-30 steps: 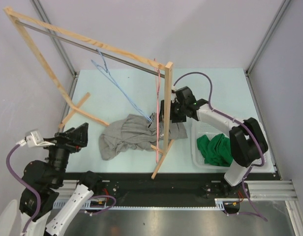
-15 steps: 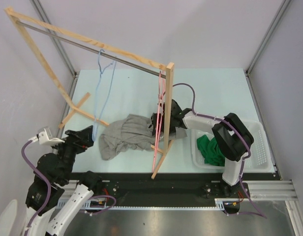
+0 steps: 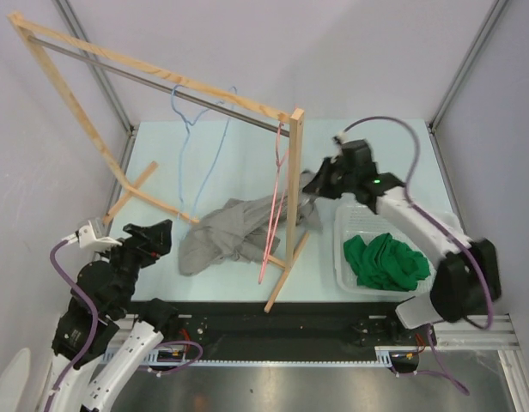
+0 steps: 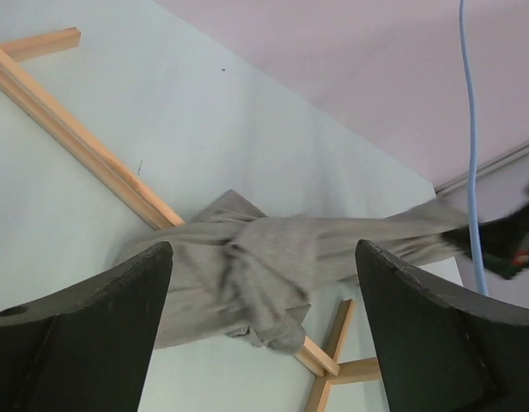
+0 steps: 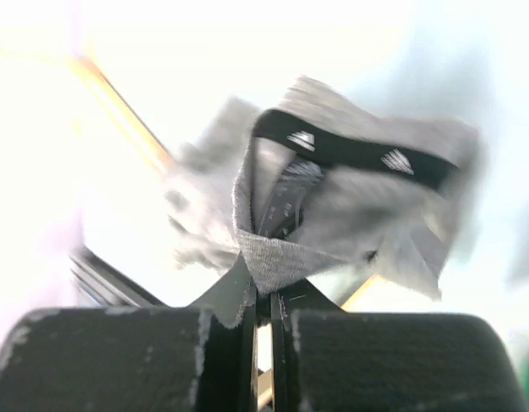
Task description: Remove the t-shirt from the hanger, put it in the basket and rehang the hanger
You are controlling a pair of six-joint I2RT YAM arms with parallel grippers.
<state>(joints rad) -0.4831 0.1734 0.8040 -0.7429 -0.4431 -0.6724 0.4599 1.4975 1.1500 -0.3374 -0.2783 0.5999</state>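
The grey t-shirt (image 3: pixel 223 237) lies crumpled on the table and stretches up to the right, past the rack's wooden post (image 3: pixel 292 193). My right gripper (image 3: pixel 316 184) is shut on its collar; the right wrist view shows the fabric (image 5: pixel 333 202) pinched between the jaws (image 5: pixel 263 302). A bare blue hanger (image 3: pixel 200 129) hangs from the rail, apart from the shirt. My left gripper (image 3: pixel 158 235) hovers open at the near left; its wrist view frames the shirt (image 4: pixel 273 245) between wide fingers (image 4: pixel 93 318).
A pink hanger (image 3: pixel 278 202) hangs beside the post, crossing over the shirt's stretched part. A clear bin (image 3: pixel 343 276) with a green cloth (image 3: pixel 385 262) stands at the right. The rack's wooden feet (image 3: pixel 144 193) run along the table on the left.
My right gripper has closed on the shirt's collar and moved up and to the right, stretching the shirt. The blue hanger has swung free back under the rail. The left arm has drifted slightly.
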